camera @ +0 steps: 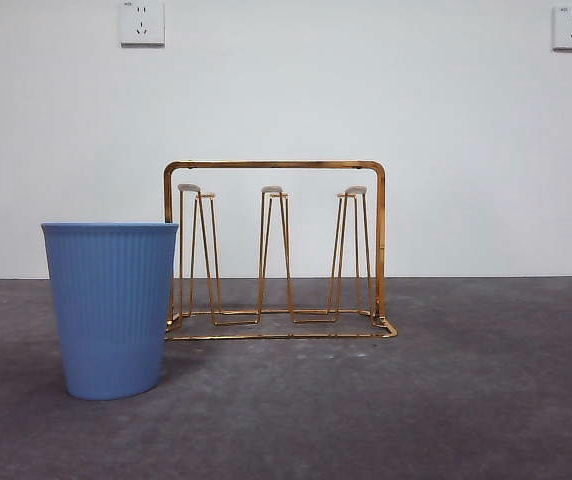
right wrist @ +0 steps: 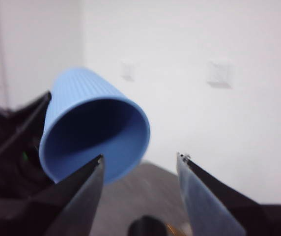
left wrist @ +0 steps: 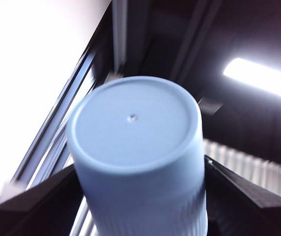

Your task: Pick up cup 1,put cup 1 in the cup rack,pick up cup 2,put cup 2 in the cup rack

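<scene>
One blue ribbed cup [camera: 112, 305] stands upright on the table, just left of and in front of the gold wire cup rack [camera: 274, 164]. The rack's prongs are bare. My left gripper [left wrist: 140, 196] is shut on a second blue cup [left wrist: 135, 128], whose base faces the wrist camera; it is raised out of the front view. In the right wrist view this held cup [right wrist: 96, 132] hangs tilted in the air with its mouth toward the camera, and the left arm [right wrist: 10, 137] is dark behind it. My right gripper [right wrist: 140, 160] is open and empty, close to the held cup.
The dark grey table [camera: 466, 400] runs back to a white wall with two sockets [camera: 142, 22]. Neither arm shows in the front view.
</scene>
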